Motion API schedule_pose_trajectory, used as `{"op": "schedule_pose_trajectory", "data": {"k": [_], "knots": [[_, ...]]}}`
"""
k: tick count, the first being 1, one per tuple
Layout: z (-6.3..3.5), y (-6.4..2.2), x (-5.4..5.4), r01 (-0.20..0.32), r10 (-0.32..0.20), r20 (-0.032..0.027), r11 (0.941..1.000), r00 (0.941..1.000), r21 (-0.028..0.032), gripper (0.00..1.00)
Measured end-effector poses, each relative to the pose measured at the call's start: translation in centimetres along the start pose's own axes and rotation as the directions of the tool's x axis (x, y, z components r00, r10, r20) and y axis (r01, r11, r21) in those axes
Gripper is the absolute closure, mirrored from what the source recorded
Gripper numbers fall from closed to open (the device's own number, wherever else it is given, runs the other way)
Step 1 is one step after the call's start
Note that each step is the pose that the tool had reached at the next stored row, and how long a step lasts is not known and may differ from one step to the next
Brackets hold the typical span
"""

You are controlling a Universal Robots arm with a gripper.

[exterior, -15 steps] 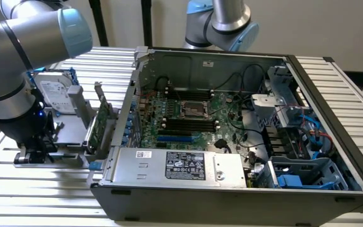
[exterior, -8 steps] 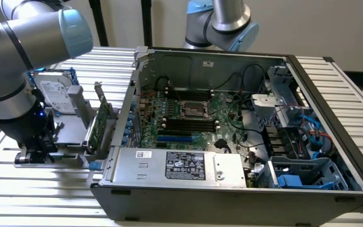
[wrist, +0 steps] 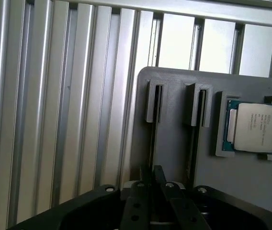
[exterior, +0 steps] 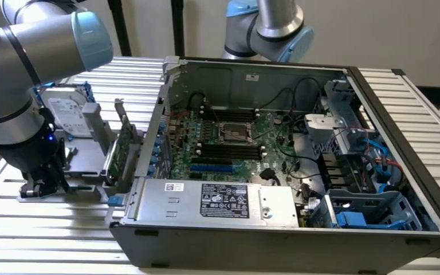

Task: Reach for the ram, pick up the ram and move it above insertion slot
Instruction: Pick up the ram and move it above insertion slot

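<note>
The gripper [exterior: 44, 184] is seen low over a grey holder [exterior: 90, 166], which is placed on the ribbed metal table [exterior: 52, 229] at the exterior view's left of the open computer case [exterior: 281, 235]. In the wrist view, the gripper [wrist: 152, 175] is positioned directly at one of two narrow slots of this holder. In that slot a thin dark edge is seen, and it is taken to be the ram [wrist: 152, 139], standing upright and viewed from its narrow side. The ram is reached by the gripper and is not lifted out of the holder. Whether the gripper is apart or clamped on the ram cannot be told, because the contact place is hidden by the gripper's own body.

A second thin edge is seen in the neighbouring slot. Beside it, a silver processor [wrist: 256, 127] is laid flat in a blue frame on the same holder. In the exterior view, a hard drive [exterior: 69, 114] and a green expansion card [exterior: 126, 150] are kept upright on the holder, between the arm and the case.

Inside the case, the dark insertion slots [exterior: 231, 150] are found on the motherboard [exterior: 239, 117], well apart from the gripper. A second arm [exterior: 270, 26] is seen behind the case.
</note>
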State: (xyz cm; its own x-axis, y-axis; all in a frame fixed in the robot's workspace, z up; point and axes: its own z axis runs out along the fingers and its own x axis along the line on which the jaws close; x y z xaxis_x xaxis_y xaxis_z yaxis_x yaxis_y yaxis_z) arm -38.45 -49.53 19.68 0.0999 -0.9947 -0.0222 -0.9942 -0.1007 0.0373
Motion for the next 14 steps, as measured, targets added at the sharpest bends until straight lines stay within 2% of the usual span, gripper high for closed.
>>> {"op": "schedule_pose_trajectory", "data": {"k": [14], "knots": [[-0.01,-0.18,0.02,-0.017,0.017,0.0005,0.9999,0.9999,0.0002,0.86]]}}
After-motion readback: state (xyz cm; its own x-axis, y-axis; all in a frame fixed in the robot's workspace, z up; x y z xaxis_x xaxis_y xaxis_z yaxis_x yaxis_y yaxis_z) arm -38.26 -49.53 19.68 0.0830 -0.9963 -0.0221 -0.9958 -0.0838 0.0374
